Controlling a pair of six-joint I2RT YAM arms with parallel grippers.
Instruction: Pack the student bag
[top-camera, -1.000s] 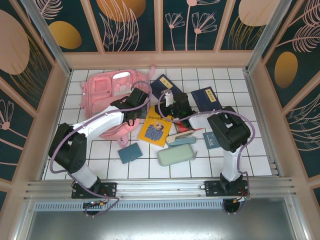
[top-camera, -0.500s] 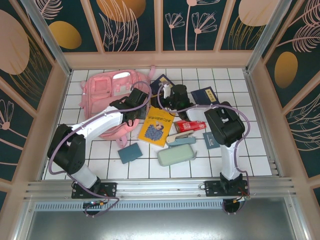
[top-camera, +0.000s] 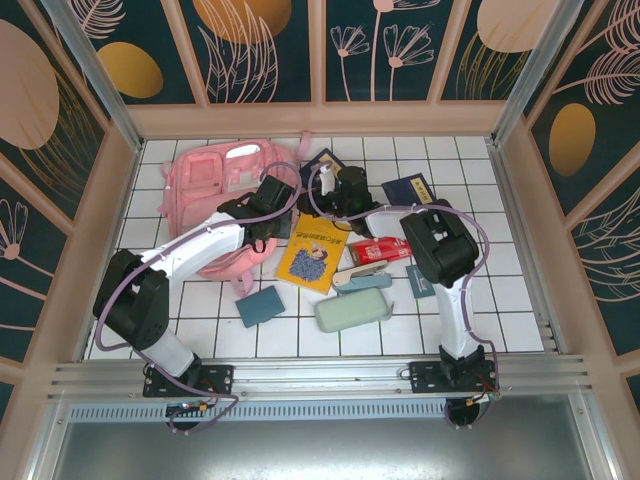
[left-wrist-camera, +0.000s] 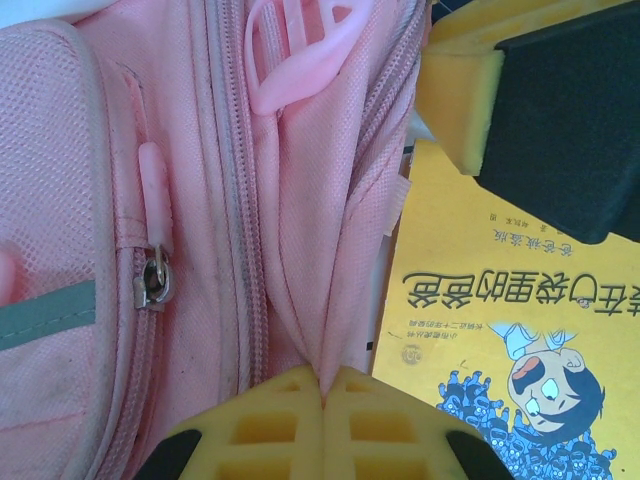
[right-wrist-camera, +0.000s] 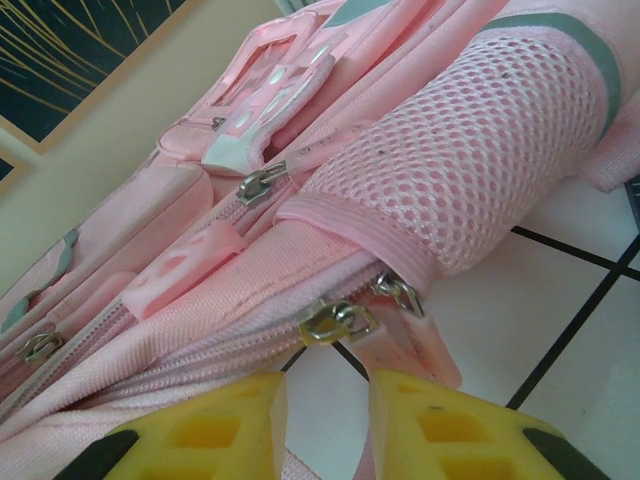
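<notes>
Counting one student bag (top-camera: 205, 185), one yellow book (top-camera: 313, 250), two tools. Pinching bag fabric with closed left tool (left-wrist-camera: 322, 390). Holding right tool (right-wrist-camera: 325, 400) slightly parted, empty. Resolving two zipper pulls (right-wrist-camera: 335, 322) at right wrist.

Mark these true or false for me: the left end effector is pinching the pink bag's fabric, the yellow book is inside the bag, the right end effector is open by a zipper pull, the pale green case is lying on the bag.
1. The left end effector pinches a fold of the student bag. True.
2. The yellow book is inside the bag. False: it lies on the tiled table beside the bag.
3. The right end effector is open, close to a metal zipper pull. True.
4. The pale green case lies on the bag. False: it lies on the tiles, apart from the bag.
</notes>
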